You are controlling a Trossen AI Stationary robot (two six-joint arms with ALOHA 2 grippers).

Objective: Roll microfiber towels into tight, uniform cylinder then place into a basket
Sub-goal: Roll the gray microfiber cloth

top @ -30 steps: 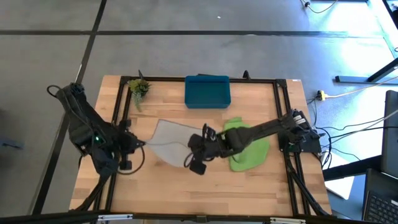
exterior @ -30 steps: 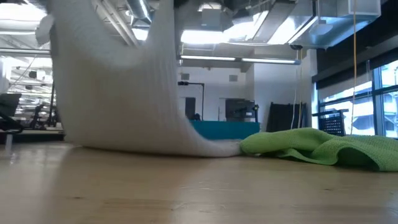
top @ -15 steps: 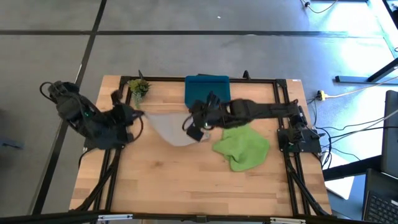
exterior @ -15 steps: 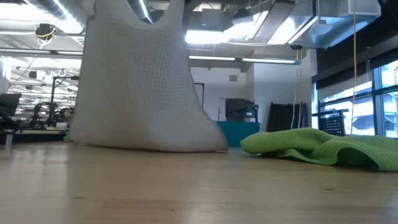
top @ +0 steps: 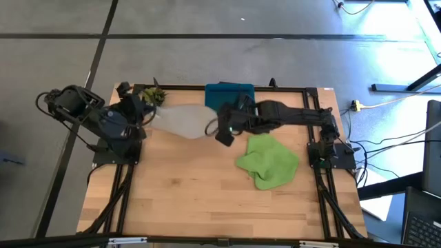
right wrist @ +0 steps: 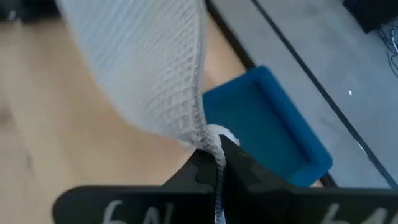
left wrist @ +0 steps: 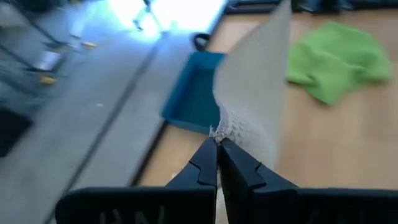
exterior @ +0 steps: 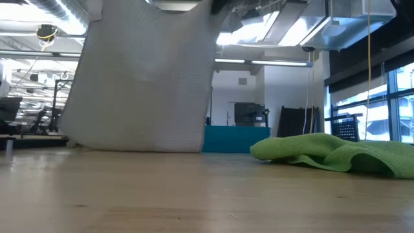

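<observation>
The light grey towel [top: 180, 120] hangs spread between my two grippers near the table's far edge. My left gripper [top: 147, 114] is shut on its left corner and my right gripper [top: 219, 129] is shut on its right corner. In the low view the grey towel [exterior: 142, 84] hangs like a curtain, and its lower edge reaches the tabletop. The lime green towel [top: 269, 160] lies crumpled on the table to the right. The teal basket [top: 222, 89] stands at the far edge, partly under my right arm. My left gripper pinches one corner of the grey towel [left wrist: 221, 129] between its two fingertips, slanting down from the table's left. The cloth rises clear of the fingers and stretches away toward the other arm. My right gripper pinches the opposite corner [right wrist: 206, 138] between its fingertips, slanting down from the right. The cloth sags between the two holds, and its lower edge [exterior: 136, 149] is at the table.
A small green plant sprig [top: 153, 95] lies at the far left corner, close to my left gripper. A black frame [top: 310, 110] runs round the tabletop. Bare wood fills the near half of the table [top: 207, 200].
Both grippers have risen and gone toward the table's far edge, staying shut on the grey towel. The towel has been drawn off the table's middle and now hangs spread between them near the basket. The green towel has stayed where it was.
</observation>
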